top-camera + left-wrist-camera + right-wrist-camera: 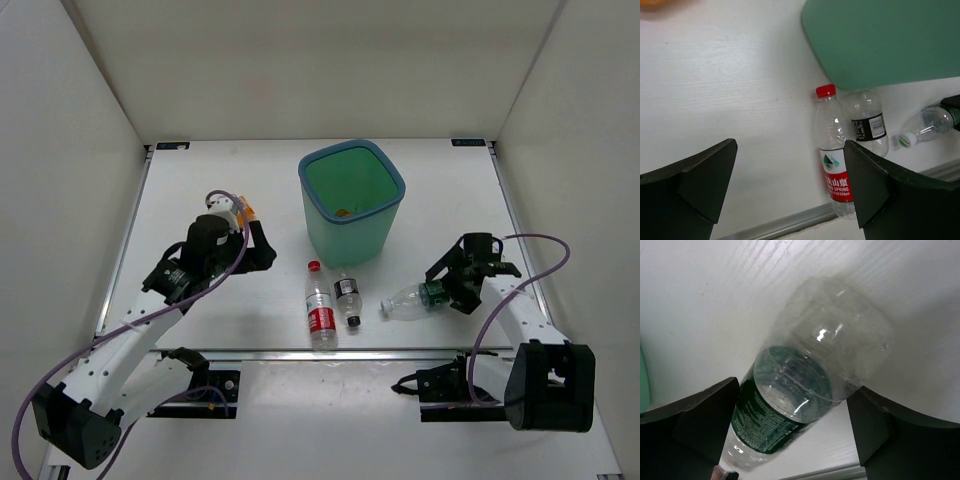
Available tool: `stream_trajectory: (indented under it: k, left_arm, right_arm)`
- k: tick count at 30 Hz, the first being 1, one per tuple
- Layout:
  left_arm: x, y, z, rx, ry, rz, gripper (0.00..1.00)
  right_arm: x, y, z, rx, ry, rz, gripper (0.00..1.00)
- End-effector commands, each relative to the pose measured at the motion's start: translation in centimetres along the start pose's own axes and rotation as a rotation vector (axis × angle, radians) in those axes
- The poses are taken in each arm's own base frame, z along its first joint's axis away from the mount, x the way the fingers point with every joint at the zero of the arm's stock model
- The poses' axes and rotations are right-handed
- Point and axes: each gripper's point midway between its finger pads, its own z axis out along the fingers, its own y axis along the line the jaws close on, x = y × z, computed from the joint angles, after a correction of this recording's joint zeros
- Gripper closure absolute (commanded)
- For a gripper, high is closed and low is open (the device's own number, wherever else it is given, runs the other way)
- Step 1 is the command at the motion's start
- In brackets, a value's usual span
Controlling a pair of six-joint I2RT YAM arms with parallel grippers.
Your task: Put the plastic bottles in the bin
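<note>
The teal-green bin [388, 222] stands upright at mid table; its wall also shows in the left wrist view [880, 45]. The red-capped bottle [320, 308] [836, 165] and the black-capped bottle [347, 296] [867, 127] lie side by side in front of it. The green-label bottle [415, 298] [805, 400] lies to their right. My right gripper [447, 288] [792, 390] is open and straddles its base end without visibly touching it. My left gripper [262, 250] [790, 150] is open and empty, left of the two bottles. An orange shape [247, 212] [655, 2] shows behind my left wrist, mostly hidden.
White walls close in the table on three sides. A metal rail [300, 351] runs along the near edge, close in front of the lying bottles. A small yellow-orange speck [342, 212] lies on the bin's floor. Purple cables loop beside both arms.
</note>
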Motion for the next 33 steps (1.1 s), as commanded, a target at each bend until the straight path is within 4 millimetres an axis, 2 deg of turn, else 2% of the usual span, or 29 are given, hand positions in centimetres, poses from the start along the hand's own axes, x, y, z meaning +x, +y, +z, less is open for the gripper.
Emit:
stream_trajectory:
  k: [1,3,4,5,7,9,10,11,12,13,15,16,18,19,21,22,23,24,25,26,27,29,30,32,33]
  left_arm:
    - [1.7,-0.9,0.5,0.048,0.049,-0.045,0.01]
    - [1.8,-1.5,0.4,0.077,0.053,-0.067,0.02]
    - [1.7,-1.4,0.5,0.073,0.046,-0.075,0.01]
    - [1.9,-1.4,0.4,0.077,0.048,-0.077,0.01]
    - [2.0,-1.1,0.4,0.074,0.055,-0.074,0.01]
    - [1.7,-0.9,0.4,0.063,0.040,-0.071,0.01]
    - [1.9,-0.5,0.6,0.049,0.042,-0.071,0.01]
    - [1.9,-0.3,0.7,0.042,0.036,-0.071,0.01]
    - [2.1,-0.1,0.9,0.040,0.044,-0.075,0.01]
    - [2.3,0.7,1.1,0.018,0.056,-0.090,0.01]
    - [2.9,0.7,1.8,0.023,0.084,-0.103,0.01]
    - [3.5,0.9,2.1,0.010,0.105,-0.116,0.01]
    - [4.3,1.2,2.7,-0.011,0.129,-0.114,0.01]
    - [4.7,1.5,3.0,-0.033,0.141,-0.116,0.01]
    - [5.2,1.3,3.3,-0.033,0.159,-0.112,0.01]
    - [5.7,1.2,3.5,-0.033,0.178,-0.106,0.01]
    - [5.9,1.3,3.6,-0.039,0.184,-0.117,0.01]
    - [6.4,1.1,3.8,-0.041,0.205,-0.114,0.01]
    - [6.9,1.1,4.1,-0.045,0.227,-0.114,0.02]
    - [7.4,1.1,4.4,-0.049,0.253,-0.105,0.01]
    - [7.8,0.8,4.3,-0.050,0.271,-0.092,0.01]
    - [8.5,0.5,4.7,-0.061,0.299,-0.077,0.02]
    - [8.4,-0.3,4.7,-0.034,0.300,-0.066,0.02]
    - [8.6,-1.0,5.0,-0.021,0.311,-0.052,0.01]
    - [8.3,-1.5,5.0,-0.007,0.302,-0.043,0.02]
  right_arm:
    - [-1.3,1.0,1.2,-0.008,-0.060,-0.002,0.17]
    - [-1.6,1.0,1.4,0.008,-0.072,-0.013,0.31]
    - [-2.2,1.0,1.0,0.011,-0.096,-0.019,0.44]
    - [-2.9,1.1,0.6,0.007,-0.124,-0.014,0.50]
    - [-4.6,0.9,-0.3,0.012,-0.186,-0.012,0.61]
    - [-6.9,1.2,-2.1,-0.005,-0.274,-0.044,0.67]
    - [-8.3,1.9,-3.5,-0.021,-0.327,-0.037,0.71]
    - [-10.2,2.6,-5.5,-0.046,-0.394,-0.051,0.70]
    - [-10.9,3.1,-6.6,-0.069,-0.429,-0.090,0.69]
    - [-12.6,4.4,-8.7,-0.096,-0.492,-0.120,0.69]
    - [-15.3,8.4,-13.7,-0.223,-0.631,-0.208,0.66]
    - [-16.0,9.4,-15.0,-0.252,-0.672,-0.250,0.67]
    - [-17.5,14.3,-21.4,-0.410,-0.841,-0.347,0.65]
    - [-18.5,15.5,-23.6,-0.433,-0.929,-0.390,0.65]
    - [-18.2,19.6,-29.1,-0.548,-1.045,-0.469,0.62]
    - [-18.4,20.4,-30.1,-0.537,-1.081,-0.502,0.61]
    - [-18.3,21.9,-32.9,-0.580,-1.146,-0.531,0.61]
    - [-17.6,24.1,-34.6,-0.651,-1.174,-0.547,0.60]
    - [-17.6,25.1,-35.8,-0.685,-1.225,-0.561,0.61]
    - [-16.9,26.6,-36.1,-0.723,-1.243,-0.595,0.61]
    - [-16.1,27.7,-37.3,-0.778,-1.278,-0.620,0.63]
    - [-15.4,30.2,-37.0,-0.832,-1.267,-0.631,0.61]
    - [-14.8,31.1,-37.1,-0.866,-1.256,-0.658,0.60]
    - [-13.5,33.4,-34.8,-0.894,-1.202,-0.709,0.58]
    - [-12.8,34.1,-34.6,-0.913,-1.190,-0.726,0.58]
